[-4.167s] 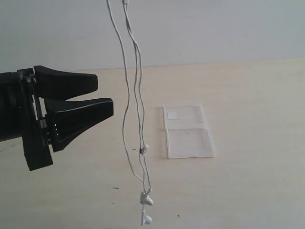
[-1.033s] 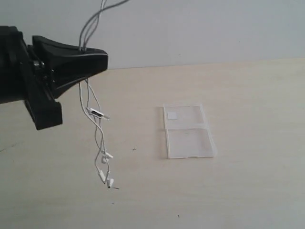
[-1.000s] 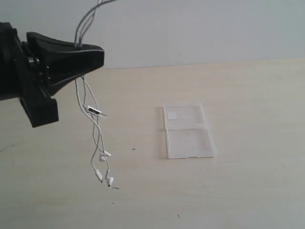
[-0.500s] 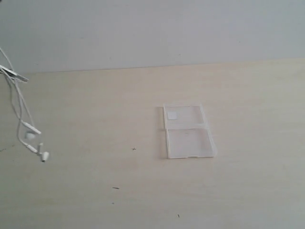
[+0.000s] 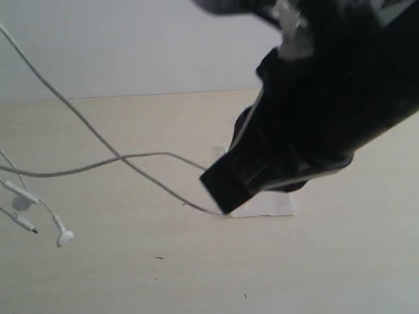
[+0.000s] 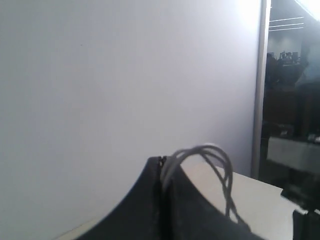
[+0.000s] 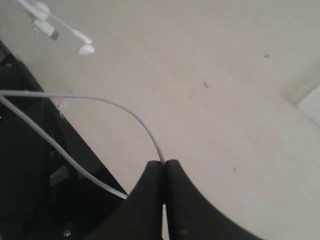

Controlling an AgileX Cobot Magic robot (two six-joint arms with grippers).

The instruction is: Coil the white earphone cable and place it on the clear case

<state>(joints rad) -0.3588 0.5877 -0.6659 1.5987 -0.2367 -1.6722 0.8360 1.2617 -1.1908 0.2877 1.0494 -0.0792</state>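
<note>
Above the pale counter (image 5: 131, 275), the right gripper (image 7: 164, 167) pinches the white earphone cable (image 5: 150, 154), partly hiding the clear case (image 5: 281, 205); the left gripper (image 6: 161, 167) clamps looped strands.

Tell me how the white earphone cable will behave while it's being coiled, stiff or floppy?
Probably very floppy: the white earphone cable sags in loose curves between the shut right gripper and left gripper. Likely light: its earbuds dangle from thin strands. Being so thin, it could slip from the pinched jaws.
</note>
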